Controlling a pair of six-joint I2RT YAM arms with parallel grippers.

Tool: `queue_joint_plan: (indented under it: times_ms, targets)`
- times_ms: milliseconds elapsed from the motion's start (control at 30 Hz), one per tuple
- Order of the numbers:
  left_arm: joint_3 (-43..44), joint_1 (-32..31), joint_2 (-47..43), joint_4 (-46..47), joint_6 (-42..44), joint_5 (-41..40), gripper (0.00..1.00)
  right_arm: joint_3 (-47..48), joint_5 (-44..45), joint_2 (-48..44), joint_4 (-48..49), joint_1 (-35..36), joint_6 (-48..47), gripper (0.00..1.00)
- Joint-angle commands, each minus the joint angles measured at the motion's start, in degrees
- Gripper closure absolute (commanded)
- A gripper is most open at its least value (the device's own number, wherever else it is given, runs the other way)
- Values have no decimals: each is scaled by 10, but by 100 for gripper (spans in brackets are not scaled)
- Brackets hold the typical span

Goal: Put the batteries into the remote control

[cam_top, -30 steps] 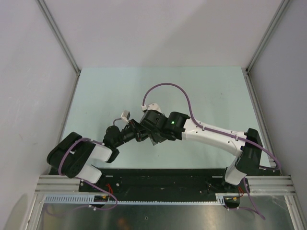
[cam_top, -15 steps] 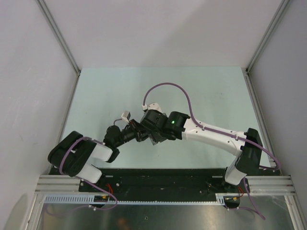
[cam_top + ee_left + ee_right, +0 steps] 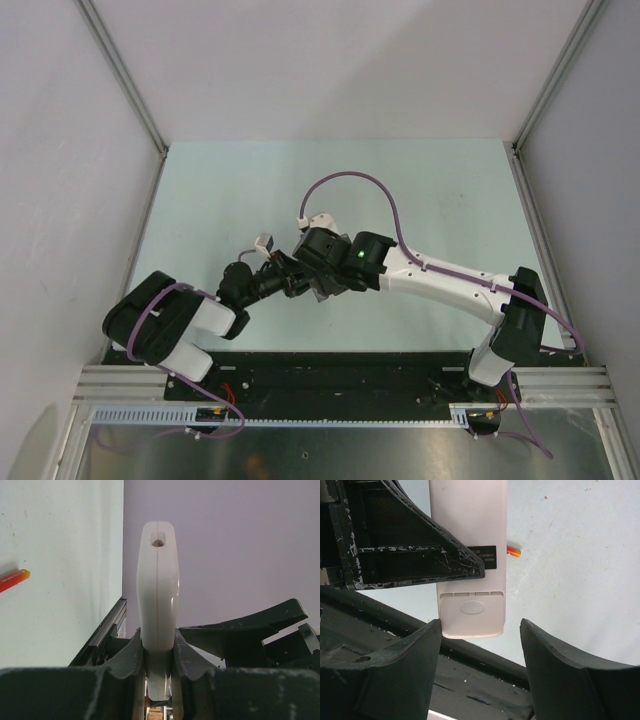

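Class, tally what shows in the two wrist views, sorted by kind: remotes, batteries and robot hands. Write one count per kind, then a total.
Remote: 1
Battery, orange-red, lying on the table: 1
Robot hands: 2, the left hand shut on the remote and the right hand open
Total: 4

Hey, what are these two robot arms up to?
The left end effector is shut on a white remote control and holds it up off the table. The right end effector is open. Its fingers flank the end of the remote's plain back, where the battery cover looks to be still on. One orange-red battery lies on the table beyond, so loading has not started.
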Motion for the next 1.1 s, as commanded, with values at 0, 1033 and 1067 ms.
queue_joint_plan:
  times_ms: [0,1033,1067]
  targets:
    - [11,-7,2,77,-10,5,100,-2,14,-22,9,-3,10,31]
    - [29,-7,-6,113,13,80,100,-287,-361,-296,328,-205,106,20]
    - [30,-6,-8,113,15,82,100,-298,-381,-300,342,-220,118,20]
